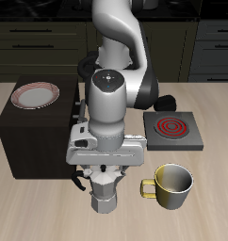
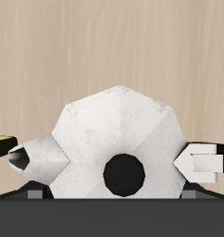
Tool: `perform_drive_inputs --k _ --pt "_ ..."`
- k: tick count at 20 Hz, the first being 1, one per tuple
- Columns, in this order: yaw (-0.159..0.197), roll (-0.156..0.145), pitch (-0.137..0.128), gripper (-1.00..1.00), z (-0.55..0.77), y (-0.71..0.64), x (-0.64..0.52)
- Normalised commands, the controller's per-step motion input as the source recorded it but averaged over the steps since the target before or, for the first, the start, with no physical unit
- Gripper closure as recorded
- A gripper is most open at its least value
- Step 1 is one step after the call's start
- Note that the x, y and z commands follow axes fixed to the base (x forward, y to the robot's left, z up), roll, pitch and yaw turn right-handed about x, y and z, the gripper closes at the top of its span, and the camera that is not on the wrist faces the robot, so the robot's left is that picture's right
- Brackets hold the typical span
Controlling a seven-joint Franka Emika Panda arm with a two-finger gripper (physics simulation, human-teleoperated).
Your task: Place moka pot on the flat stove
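Observation:
The silver faceted moka pot [image 1: 106, 196] stands on the table near its front edge, directly under my gripper [image 1: 106, 177]. In the wrist view the moka pot [image 2: 114, 125] fills the space between the fingers, with its black lid knob [image 2: 123, 174] near the middle. My gripper [image 2: 112, 163] straddles it, and both fingertips [image 2: 199, 162] touch the pot's sides, so it looks shut on the pot. The flat stove [image 1: 174, 128], a grey plate with a red spiral coil, lies farther back, apart from the pot.
A brass-coloured mug [image 1: 171, 184] stands close beside the pot, in front of the stove. A tall dark cabinet [image 1: 31, 141] with a red-rimmed plate [image 1: 37, 94] on top stands on the pot's other side.

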Motion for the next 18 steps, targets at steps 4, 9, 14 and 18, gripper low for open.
perform_drive_inputs --k 4,9,14,18 --pt "-0.04 -0.005 0.029 1.0 -0.19 -0.08 0.02" --pt "-0.003 -0.005 -0.009 1.0 0.0 -0.07 0.0" --pt "-0.002 -0.016 -0.043 1.0 0.21 -0.04 -0.06" --pt "0.02 -0.016 -0.041 1.0 0.29 0.02 -0.14"
